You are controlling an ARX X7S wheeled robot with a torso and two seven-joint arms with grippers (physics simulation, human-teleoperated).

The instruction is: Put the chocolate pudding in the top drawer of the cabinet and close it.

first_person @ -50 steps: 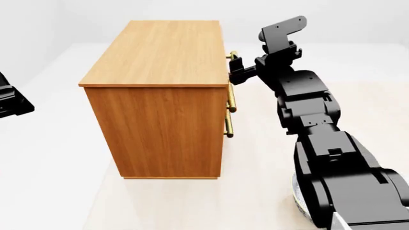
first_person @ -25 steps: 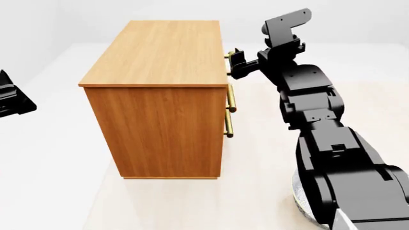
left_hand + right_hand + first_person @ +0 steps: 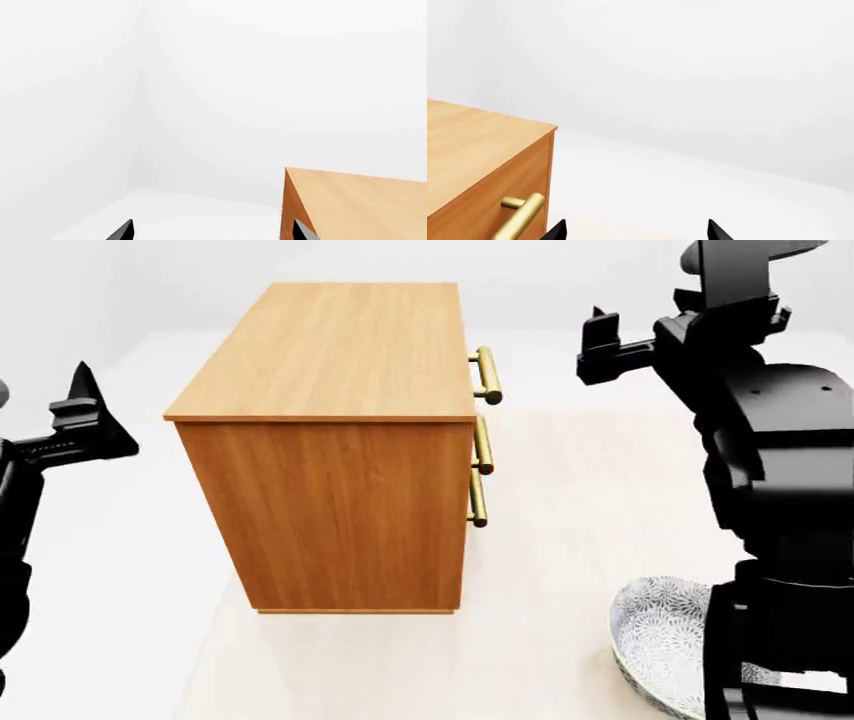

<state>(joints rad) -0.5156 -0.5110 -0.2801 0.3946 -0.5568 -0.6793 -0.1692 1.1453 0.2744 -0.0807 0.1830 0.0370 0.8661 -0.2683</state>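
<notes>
The cabinet (image 3: 334, 440) stands in the middle of the head view with its three brass handles on its right face. All the drawers look shut, and the top drawer's handle (image 3: 489, 375) sticks out near the upper edge. My right gripper (image 3: 603, 340) hangs open to the right of that handle, well apart from it. The right wrist view shows its gripper (image 3: 636, 231) with tips spread wide, the top drawer's front (image 3: 527, 175) and its handle (image 3: 520, 215) beside them. My left gripper (image 3: 87, 410) is raised left of the cabinet, open (image 3: 212, 232). The chocolate pudding is out of view.
A patterned grey-white bowl (image 3: 654, 640) sits on the floor at the lower right, partly behind my right arm. White walls and floor surround the cabinet, and a pale beige mat (image 3: 561, 540) lies under it. A corner of the cabinet (image 3: 347, 200) shows in the left wrist view.
My right gripper has drawn back from the top drawer's handle, moving right and up. My left gripper has moved right, further into view at the left.
</notes>
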